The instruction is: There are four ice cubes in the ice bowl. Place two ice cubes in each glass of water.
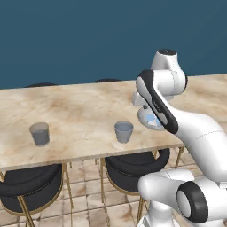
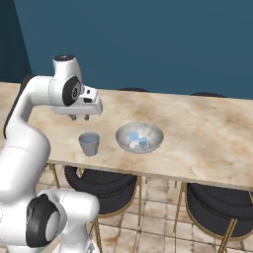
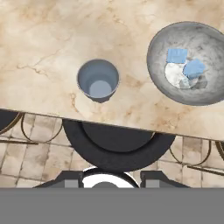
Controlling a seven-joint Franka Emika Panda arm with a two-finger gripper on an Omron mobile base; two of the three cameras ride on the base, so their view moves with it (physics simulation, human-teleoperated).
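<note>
Ice cubes [image 3: 186, 65], small light-blue translucent blocks, lie inside the shallow round mottled grey-white ice bowl [image 3: 157, 52], which stands on the beige marbled surface [image 2: 207, 128] near its front edge. One small grey-blue tapered tumbler [image 2: 89, 144] stands just beside the bowl; a second, darker grey tumbler [image 1: 39, 133] stands well apart from it, further along the same edge. The claw [image 2: 80, 117] hangs above the surface beside the bowl, over the nearer tumbler. The claw holds no cube; its spread appears wide.
</note>
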